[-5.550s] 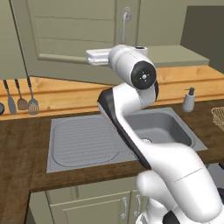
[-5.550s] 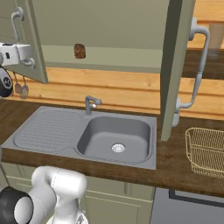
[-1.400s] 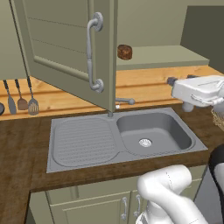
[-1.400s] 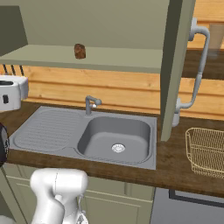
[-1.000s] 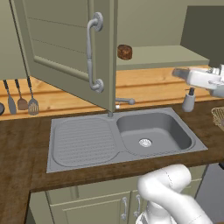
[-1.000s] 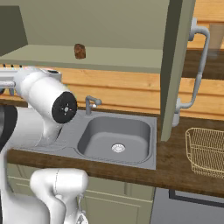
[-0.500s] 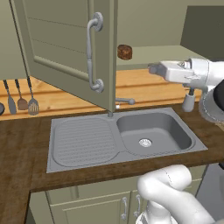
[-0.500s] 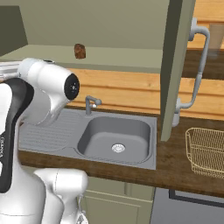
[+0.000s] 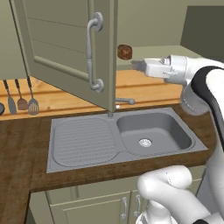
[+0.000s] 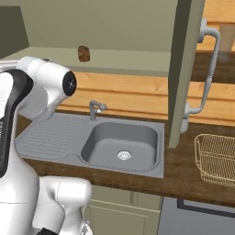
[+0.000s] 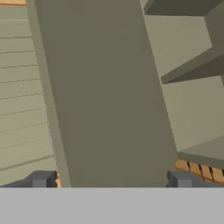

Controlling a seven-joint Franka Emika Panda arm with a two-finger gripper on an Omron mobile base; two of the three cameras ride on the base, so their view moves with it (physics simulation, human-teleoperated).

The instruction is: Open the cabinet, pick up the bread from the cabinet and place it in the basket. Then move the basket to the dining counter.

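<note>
Sage-green panelling is framing the work space: both doors of the cabinet are standing open, the left one swinging out over the draining side of the grey sink, the right one jutting edge-on toward the base in the right base view, its long silver handle facing the basket side. Between the two doors the cabinet's mouth is lying open, with the plain green shelf running across above the pale wood backsplash. The bread is sitting on that shelf near its front lip, just right of the left door's free edge.

White arm links are reaching across from the right in the left base view, and the gripper is pointing left, just below and to the right of the bread, not touching it. In the hand view its two dark fingertips are sitting wide apart at the bottom corners, nothing between them, looking straight at a flat green cabinet surface.

The basket is resting on the dark wood worktop right of the sink, well apart from the gripper.
</note>
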